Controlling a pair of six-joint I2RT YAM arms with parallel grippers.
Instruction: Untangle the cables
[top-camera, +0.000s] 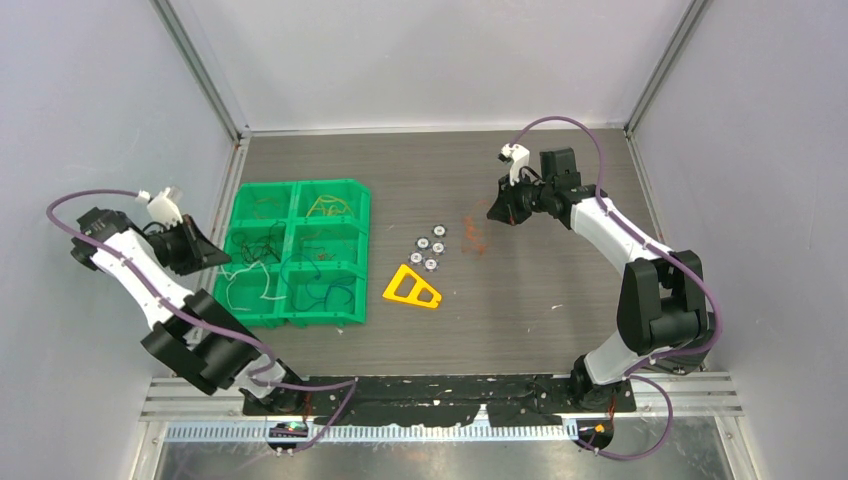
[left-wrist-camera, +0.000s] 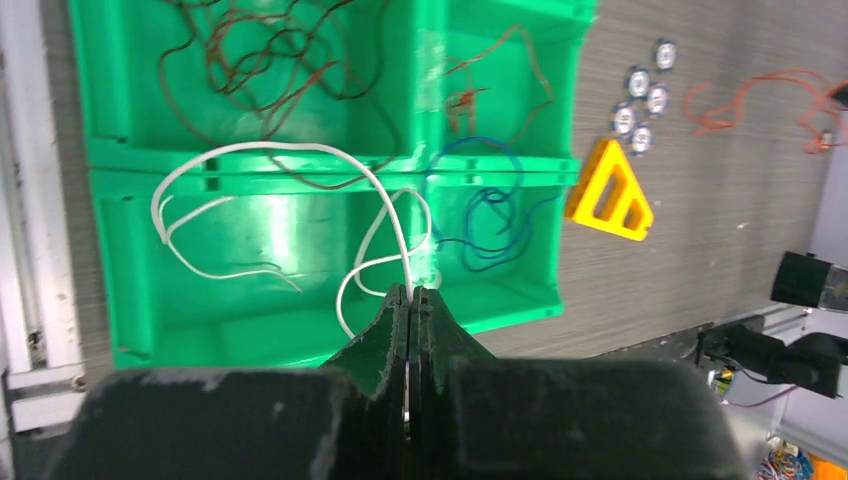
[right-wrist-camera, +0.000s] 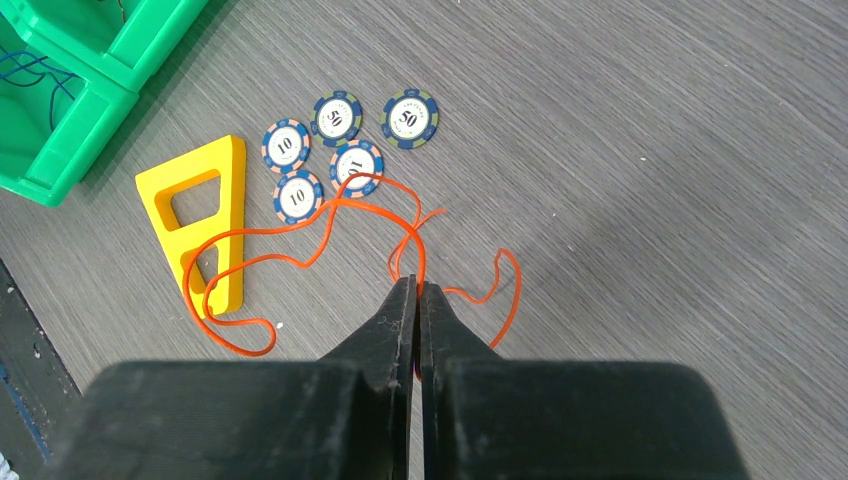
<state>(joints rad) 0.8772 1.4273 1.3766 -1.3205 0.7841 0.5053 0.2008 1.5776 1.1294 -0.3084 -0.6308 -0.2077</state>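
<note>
a white cable looped across the near compartments of the green tray, and one end ran up into the tip of the left tool. its jaws were pressed together on that strand, as far as the wrist view let me tell. other cables lay sorted in the tray: brown cables tangled in a farther compartment, a blue cable curled in the near right one, and a yellowish cable in the far right one. the tray sat on the left part of the surface.

out in the middle, an orange cable sprawled in loose loops, its strands meeting at the tip of the right tool, which was closed on it. the loops were clear of the yellow triangular piece, and to the right of the poker chips. five chips lay clustered just beside the yellow piece, between the tray and the right tool. the left tool hung at the tray's left edge, well apart from the right one.
</note>
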